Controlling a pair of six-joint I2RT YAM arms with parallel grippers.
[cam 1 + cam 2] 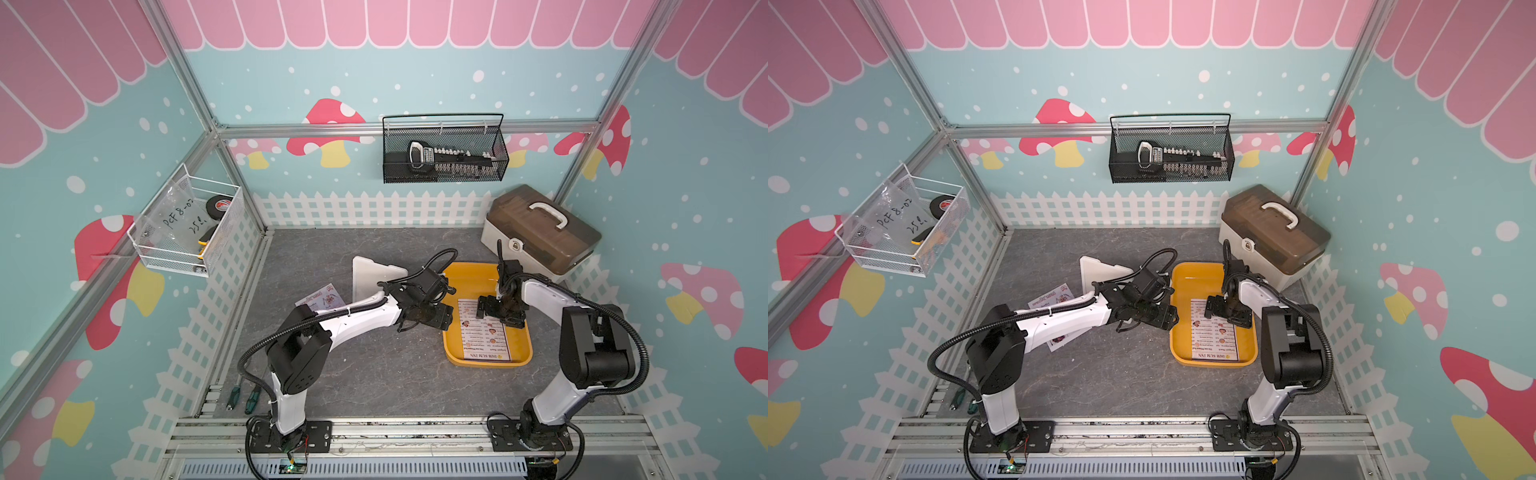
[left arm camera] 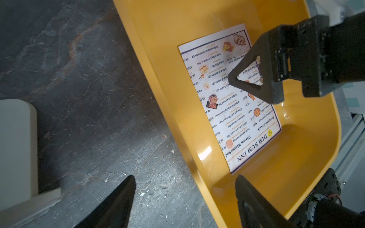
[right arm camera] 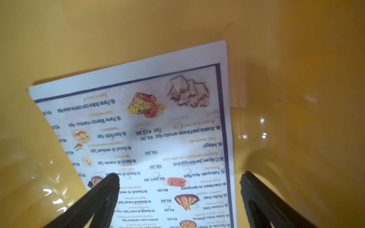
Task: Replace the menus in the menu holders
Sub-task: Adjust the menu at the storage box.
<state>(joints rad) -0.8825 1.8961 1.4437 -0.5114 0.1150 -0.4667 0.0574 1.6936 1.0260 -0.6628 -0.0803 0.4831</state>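
Note:
The "DIM SUM INN" menu (image 1: 484, 334) (image 1: 1214, 334) (image 2: 227, 102) (image 3: 148, 138) lies flat in the yellow tray (image 1: 453, 357) (image 1: 1177, 353) (image 2: 158, 59) (image 3: 296, 79). My right gripper (image 1: 496, 311) (image 1: 1227, 313) (image 3: 180, 174) hovers open just over the sheet's far half, one finger above the paper and one above bare tray. My left gripper (image 1: 434, 320) (image 1: 1165, 318) (image 2: 184, 177) is open and empty, straddling the tray's left rim. The red-headed menu (image 1: 322, 297) (image 1: 1054, 297) lies on the table, partly under the left arm. The white menu holder (image 1: 374, 276) (image 1: 1100, 270) (image 2: 15, 148) stands behind it.
A brown-lidded toolbox (image 1: 540, 232) sits at the back right, close behind the tray. A black mesh basket (image 1: 444, 153) hangs on the back wall and a white wire basket (image 1: 187, 226) on the left wall. Two screwdrivers (image 1: 243, 397) lie at the front left.

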